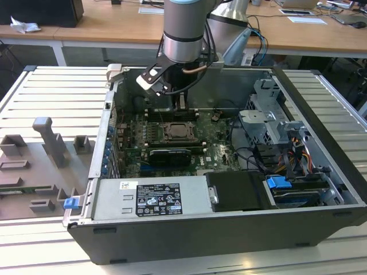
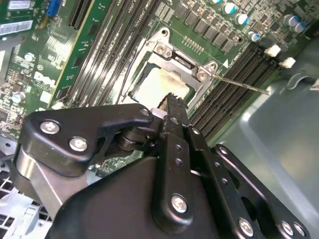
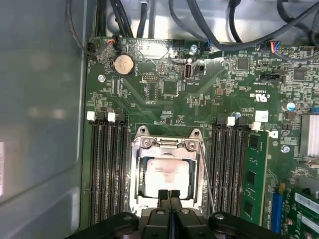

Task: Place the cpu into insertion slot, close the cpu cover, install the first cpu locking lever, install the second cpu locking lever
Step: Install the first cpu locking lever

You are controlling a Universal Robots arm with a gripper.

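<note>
My jaws are shut: in the first wrist view the two fingertips [image 3: 163, 195] press against each other with no gap, and I see nothing held between them. They hang just above the near edge of the insertion slot [image 1: 167, 130], which sits in the middle of the green circuit board [image 3: 164, 89] inside the open computer case [image 1: 321, 132]. The case lies on a slatted metal surface [image 1: 51, 91].

The cpu [image 3: 167, 174] is already in the slot. Its pale silver top lies flat and shows through the square cut-out of the cpu cover [image 3: 167, 144]. The cover is down over the chip, and its frame goes around all four sides. In the second wrist view one fingertip [image 2: 173, 102] is directly over the edge of the cpu. I cannot tell if it touches the chip or the cover.

A thin metal lever [image 2: 241, 84] starts at a corner of the cover and runs out slanted across the memory slots [image 2: 234, 92] on that side. Other long memory slots [image 3: 107, 169] stand on the opposite side of the socket. A round coin battery [image 3: 123, 64] sits farther away on the board.
</note>
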